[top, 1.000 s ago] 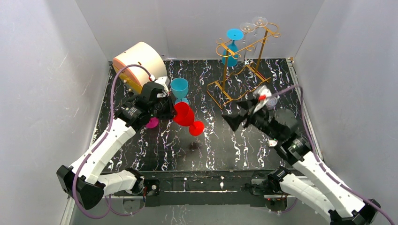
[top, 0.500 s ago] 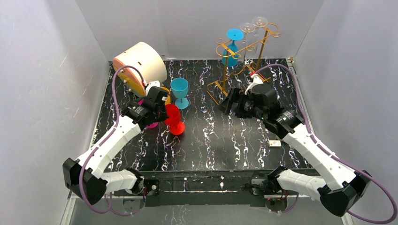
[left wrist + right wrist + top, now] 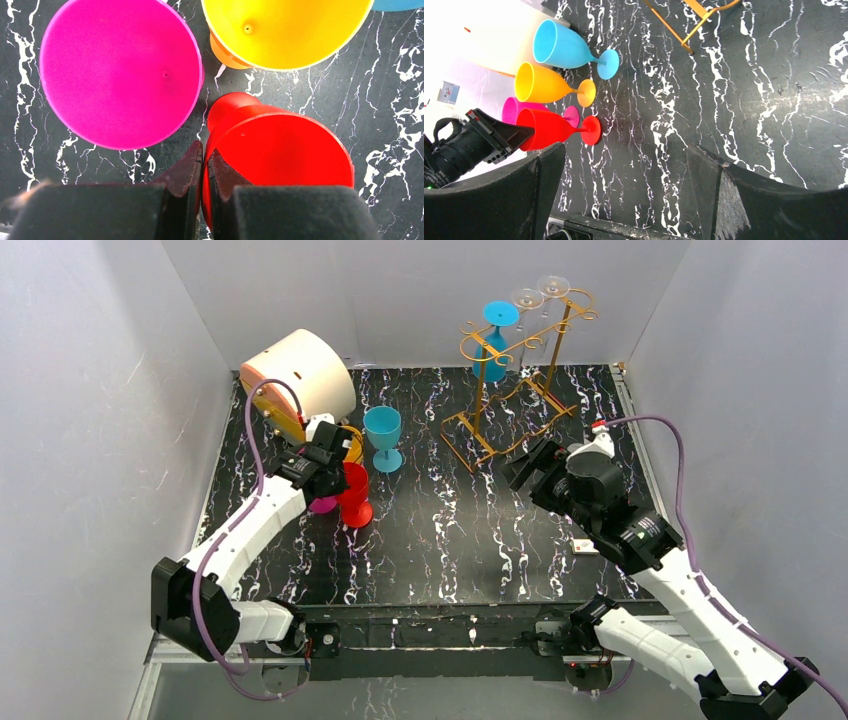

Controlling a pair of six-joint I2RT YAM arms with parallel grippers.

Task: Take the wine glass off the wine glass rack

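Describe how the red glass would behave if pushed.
The red glass looks like opaque plastic: probably light, stiff, hardly fragile. Wide bowl, thin stem, small foot: it likely tips easily. The smooth rim may slip in the pinch of the left tool.

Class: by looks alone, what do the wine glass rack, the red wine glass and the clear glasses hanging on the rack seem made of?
Wine glass rack: probably metal wire, gold finish; thin bent rods, curled hooks.
Red wine glass: likely plastic, opaque, satin; uniform colour, small moulding dot inside.
Clear glasses: transparent, glass or clear plastic; cannot tell which.
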